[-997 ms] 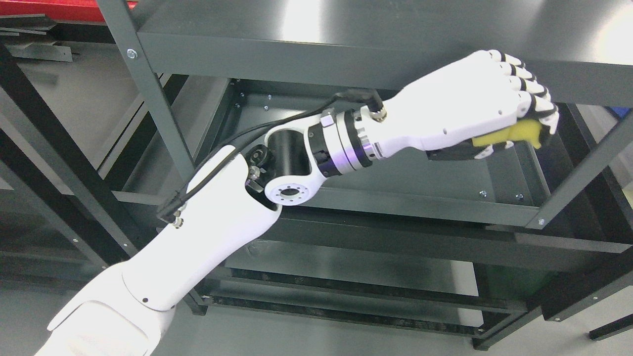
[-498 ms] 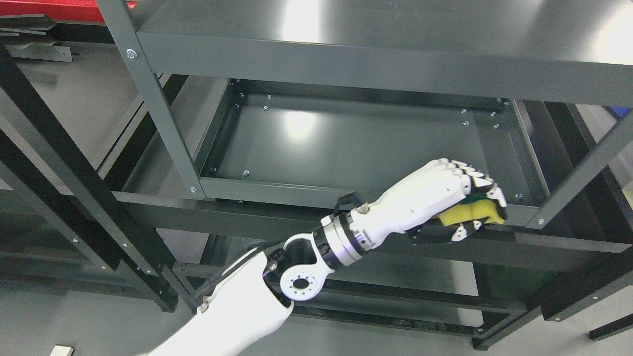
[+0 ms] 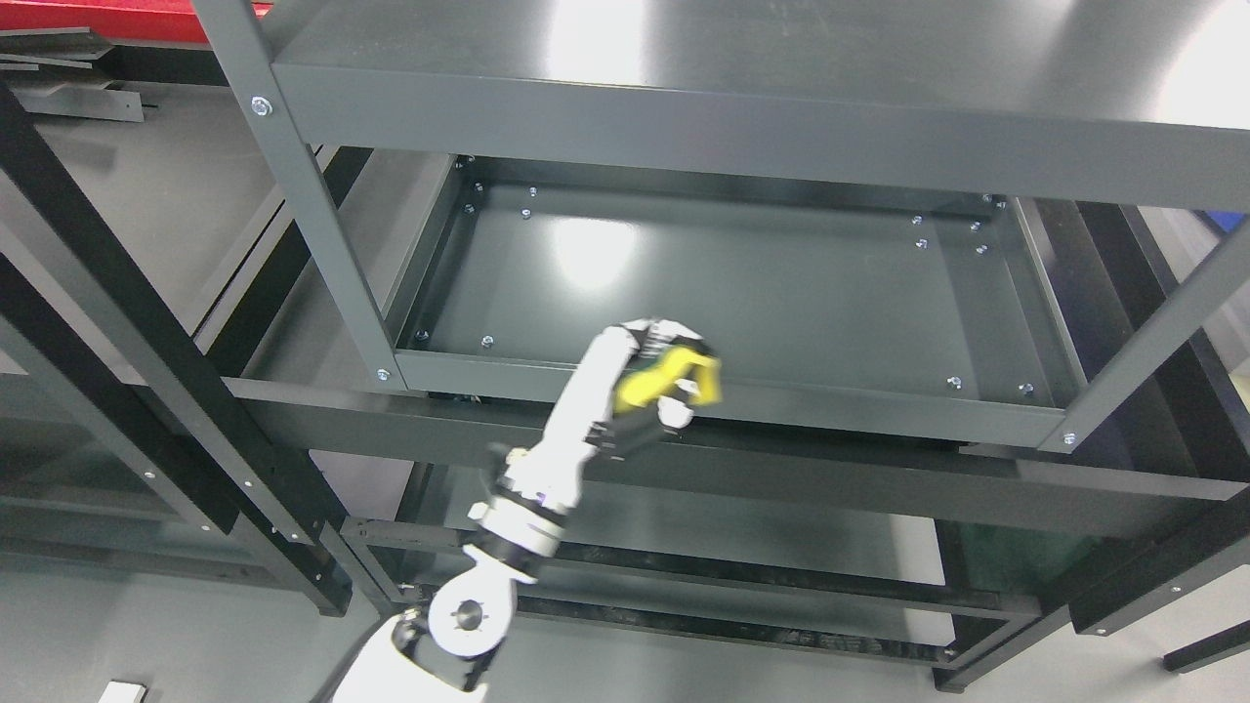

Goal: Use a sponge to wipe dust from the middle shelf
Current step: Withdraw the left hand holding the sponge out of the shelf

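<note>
Left hand (image 3: pixel 652 376) fingers curled tight round sponge (image 3: pixel 656 378), at shelf (image 3: pixel 781 283) front lip; lift clear of lip, press flat, sweep evenly

A white robot arm rises from the bottom edge, left of the middle, toward a dark grey metal shelving unit. Its left hand (image 3: pixel 645 376), slightly blurred, is curled around a yellow sponge (image 3: pixel 669 376) at the front rim of the middle shelf (image 3: pixel 742 283), near the centre. The top shelf (image 3: pixel 684 59) spans above, and a lower shelf (image 3: pixel 684 527) shows beneath. The floor is grey.
</note>
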